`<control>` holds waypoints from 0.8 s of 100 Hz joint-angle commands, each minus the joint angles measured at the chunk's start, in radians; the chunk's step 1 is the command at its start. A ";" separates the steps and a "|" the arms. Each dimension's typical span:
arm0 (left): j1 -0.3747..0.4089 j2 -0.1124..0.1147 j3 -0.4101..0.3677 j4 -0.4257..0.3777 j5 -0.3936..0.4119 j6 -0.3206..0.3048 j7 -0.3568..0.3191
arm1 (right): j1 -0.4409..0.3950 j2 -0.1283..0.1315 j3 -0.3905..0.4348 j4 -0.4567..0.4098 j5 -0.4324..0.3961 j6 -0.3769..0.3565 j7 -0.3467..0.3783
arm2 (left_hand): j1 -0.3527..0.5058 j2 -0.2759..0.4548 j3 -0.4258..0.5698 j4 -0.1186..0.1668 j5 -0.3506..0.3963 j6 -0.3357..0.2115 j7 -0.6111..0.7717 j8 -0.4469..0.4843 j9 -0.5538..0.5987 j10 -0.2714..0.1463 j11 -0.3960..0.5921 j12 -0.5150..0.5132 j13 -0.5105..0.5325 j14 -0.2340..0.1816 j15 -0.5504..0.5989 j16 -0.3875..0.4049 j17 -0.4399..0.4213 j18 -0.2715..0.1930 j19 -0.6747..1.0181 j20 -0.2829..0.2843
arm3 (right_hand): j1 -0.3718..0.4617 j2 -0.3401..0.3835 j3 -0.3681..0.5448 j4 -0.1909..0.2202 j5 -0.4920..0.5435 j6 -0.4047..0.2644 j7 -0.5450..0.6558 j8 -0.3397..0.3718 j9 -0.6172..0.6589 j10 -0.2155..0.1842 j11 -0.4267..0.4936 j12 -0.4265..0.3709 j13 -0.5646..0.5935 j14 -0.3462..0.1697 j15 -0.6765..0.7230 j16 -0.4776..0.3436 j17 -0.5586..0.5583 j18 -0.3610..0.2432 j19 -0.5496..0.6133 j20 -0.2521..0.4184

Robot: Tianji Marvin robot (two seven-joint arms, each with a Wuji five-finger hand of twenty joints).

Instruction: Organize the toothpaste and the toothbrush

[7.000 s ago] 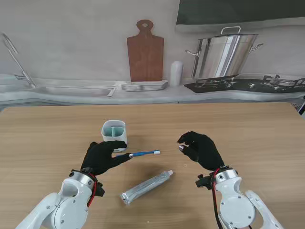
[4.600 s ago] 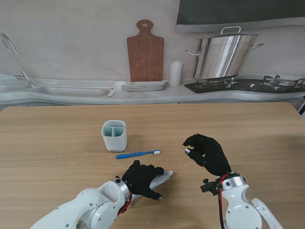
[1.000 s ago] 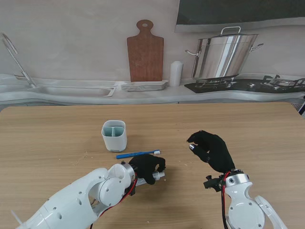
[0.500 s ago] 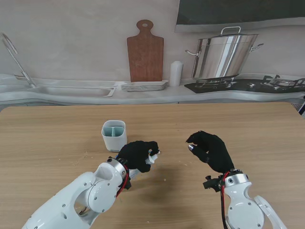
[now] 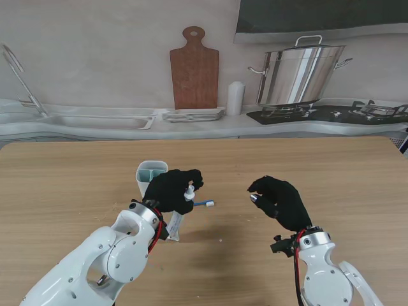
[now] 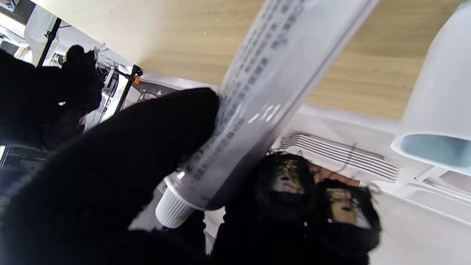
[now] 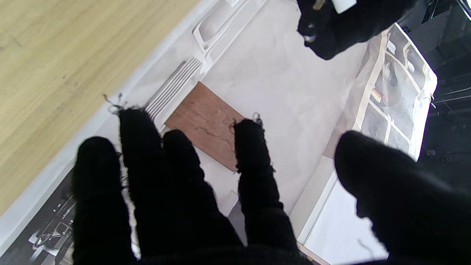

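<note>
Toothpaste [image 5: 176, 220] is lifted off the table [image 5: 331, 172], held near its cap in the left robot hand [image 5: 171, 190], whose fingers are clamped round the tube; the cap points up and the crimped tail hangs down, just beside the holder [image 5: 148, 173] toward the table's middle. In the left wrist view the tube [image 6: 272, 92] looks soft and glossy, so it likely dents under pressure and could slide; a hold on the firmer shoulder by the cap [image 6: 171, 208] seems safest, as now. It is probably light. The toothbrush [image 5: 203, 203] lies flat on the table, mostly hidden behind the left robot hand; it is thin, stiff and low, so it will need a pinch at the handle. The holder, a small white cup with two compartments, could tip if bumped by the tail. The right robot hand [image 5: 275, 201] hovers with fingers apart, holding nothing, right of centre. All table edges are well away, with open wood on every side for moving.
</note>
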 commanded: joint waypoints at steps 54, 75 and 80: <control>-0.016 -0.013 -0.109 -0.147 0.009 0.037 -0.010 | -0.005 -0.002 -0.007 0.000 -0.003 0.002 0.018 | 0.174 0.166 0.252 0.017 0.102 0.006 0.092 0.005 0.018 -0.070 0.098 -0.011 0.069 -0.094 -0.052 0.015 0.066 -0.007 0.017 -0.029 | 0.004 -0.016 0.015 -0.033 0.013 -0.021 -0.007 0.000 0.010 -0.023 -0.008 -0.001 0.015 0.004 -0.005 0.016 -0.002 0.021 0.008 0.013; -0.072 -0.008 -0.158 -0.137 -0.001 0.003 -0.050 | 0.000 -0.002 -0.014 0.001 -0.005 0.006 0.016 | 0.180 0.176 0.241 -0.008 0.091 -0.001 0.101 0.009 0.002 -0.075 0.101 -0.014 0.064 -0.097 -0.062 0.017 0.064 -0.012 0.010 -0.028 | 0.001 -0.019 0.014 -0.033 0.001 -0.021 -0.002 0.002 0.000 -0.025 -0.008 -0.001 0.004 0.004 -0.010 0.014 -0.005 0.019 0.006 0.012; -0.091 -0.005 -0.171 -0.128 -0.002 -0.009 -0.063 | 0.003 -0.002 -0.016 0.003 -0.007 0.005 0.016 | 0.181 0.181 0.238 -0.015 0.086 -0.005 0.105 0.010 -0.004 -0.078 0.103 -0.017 0.064 -0.098 -0.065 0.017 0.063 -0.013 0.007 -0.028 | -0.001 -0.022 0.013 -0.033 -0.007 -0.025 -0.004 0.001 -0.002 -0.025 -0.011 -0.001 -0.002 0.002 -0.016 0.012 -0.009 0.017 0.004 0.011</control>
